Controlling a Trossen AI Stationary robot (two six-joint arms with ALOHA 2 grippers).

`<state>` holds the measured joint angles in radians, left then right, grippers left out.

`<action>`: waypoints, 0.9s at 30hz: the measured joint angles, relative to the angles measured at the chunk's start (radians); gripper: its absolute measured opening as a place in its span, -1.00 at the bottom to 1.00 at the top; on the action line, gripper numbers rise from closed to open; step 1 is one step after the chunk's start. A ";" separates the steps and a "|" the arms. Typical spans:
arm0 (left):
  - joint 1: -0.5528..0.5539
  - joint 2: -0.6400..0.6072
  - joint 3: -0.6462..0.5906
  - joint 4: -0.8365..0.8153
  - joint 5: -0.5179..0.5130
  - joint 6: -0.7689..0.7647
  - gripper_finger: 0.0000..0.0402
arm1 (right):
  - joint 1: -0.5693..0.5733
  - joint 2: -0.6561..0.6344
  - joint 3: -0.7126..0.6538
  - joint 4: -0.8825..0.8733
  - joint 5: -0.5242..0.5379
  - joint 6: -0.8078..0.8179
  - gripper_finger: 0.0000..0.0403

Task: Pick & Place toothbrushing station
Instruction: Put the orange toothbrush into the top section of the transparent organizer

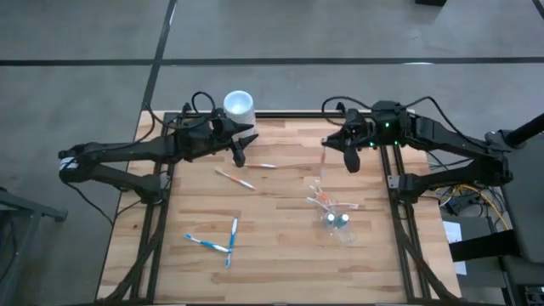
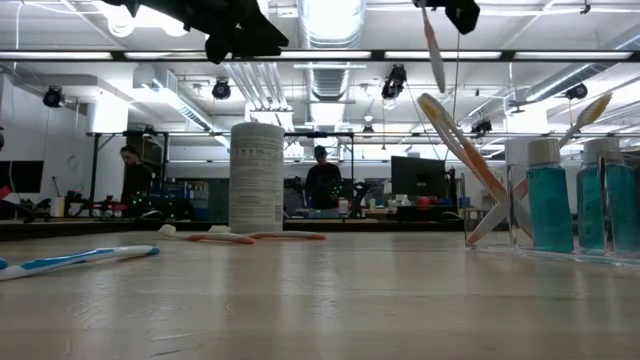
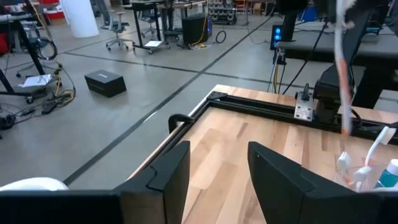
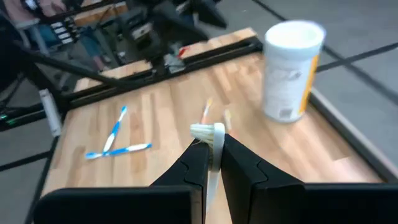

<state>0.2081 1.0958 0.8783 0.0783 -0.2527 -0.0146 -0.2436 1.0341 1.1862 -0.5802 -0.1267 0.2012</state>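
Right claw is up over the desk, pinched tight on a toothbrush, bristle head showing between its fingers in its own wrist view. From above, that brush hangs as a thin sliver. The clear cup sits near the right edge with brushes leaning in it. Left claw hovers near the white cup, fingers half apart, empty. Two blue-and-white toothbrushes lie front left; mid-desk is open. The white cup's label can't be read.
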 joint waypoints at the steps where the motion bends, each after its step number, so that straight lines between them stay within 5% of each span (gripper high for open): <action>1: 0.000 0.000 0.000 -0.001 0.000 0.005 -0.17 | 0.014 -0.005 -0.014 0.004 0.000 0.006 -0.88; 15: 0.000 0.000 0.000 -0.007 -0.008 0.011 -0.17 | 0.154 -0.243 -0.431 0.357 0.130 0.195 -0.88; 27: 0.000 0.000 0.000 -0.006 -0.048 0.012 -0.17 | 0.198 -0.322 -0.566 0.344 0.131 0.218 -0.88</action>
<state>0.2081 1.0958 0.8783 0.0727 -0.3011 -0.0025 -0.0451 0.7119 0.6203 -0.2365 0.0039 0.4196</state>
